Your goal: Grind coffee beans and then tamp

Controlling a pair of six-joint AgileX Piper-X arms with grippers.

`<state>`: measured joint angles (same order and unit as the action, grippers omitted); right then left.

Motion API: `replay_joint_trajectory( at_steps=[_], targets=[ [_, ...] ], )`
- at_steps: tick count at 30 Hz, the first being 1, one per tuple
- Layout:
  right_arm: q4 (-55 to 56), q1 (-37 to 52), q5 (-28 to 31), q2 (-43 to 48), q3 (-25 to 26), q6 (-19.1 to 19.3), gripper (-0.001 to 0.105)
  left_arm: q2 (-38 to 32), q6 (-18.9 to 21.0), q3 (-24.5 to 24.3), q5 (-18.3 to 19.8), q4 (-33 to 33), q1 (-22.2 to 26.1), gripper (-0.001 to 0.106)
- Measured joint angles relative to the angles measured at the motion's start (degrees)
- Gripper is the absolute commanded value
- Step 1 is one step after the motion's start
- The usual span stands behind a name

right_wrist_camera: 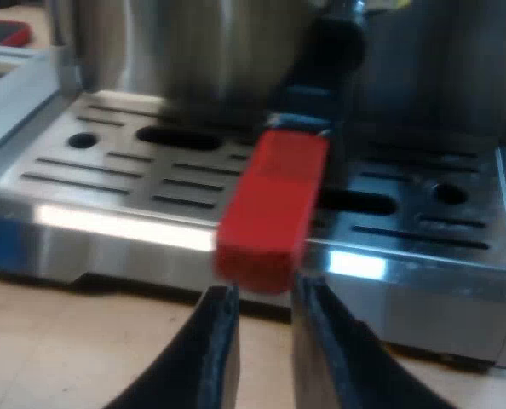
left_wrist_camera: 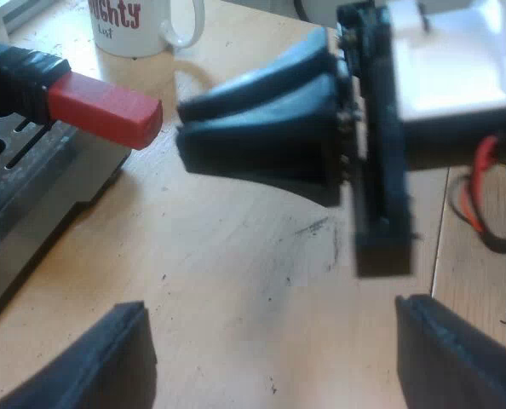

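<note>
1. Left jaws: spread wide, with nothing held or touched. The bare wooden surface (left_wrist_camera: 236, 281) is seen between them.
2. Right jaws: drawn in to a narrow gap, with nothing gripped. Their tips are pointed at the red end (right_wrist_camera: 270, 213) of the holder's handle (right_wrist_camera: 325, 51) and stop just short of it. A small gap is seen in the left wrist view.
3. The handle is seen sticking out from the front of the machine (right_wrist_camera: 176, 51) over the slotted drip tray (right_wrist_camera: 108, 170), red end outward, in line with the right jaws.
4. A white mug (left_wrist_camera: 142, 25) is noted on the surface beyond the red end, well apart from both jaws.
</note>
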<state>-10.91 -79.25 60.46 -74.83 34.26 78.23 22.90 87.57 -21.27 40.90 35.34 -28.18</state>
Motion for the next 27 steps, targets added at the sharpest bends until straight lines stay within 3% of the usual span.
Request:
replay_joint_trajectory(
  at_steps=[21,27],
  targets=[
    [-0.6,4.0,-0.2,0.0,0.0,0.2,0.02,0.0,0.0,0.0,0.0,0.0,0.0,0.063],
    [-1.9,4.4,-0.8,0.0,0.0,3.1,0.02,0.0,0.0,0.0,0.0,0.0,0.0,0.063]
  ],
)
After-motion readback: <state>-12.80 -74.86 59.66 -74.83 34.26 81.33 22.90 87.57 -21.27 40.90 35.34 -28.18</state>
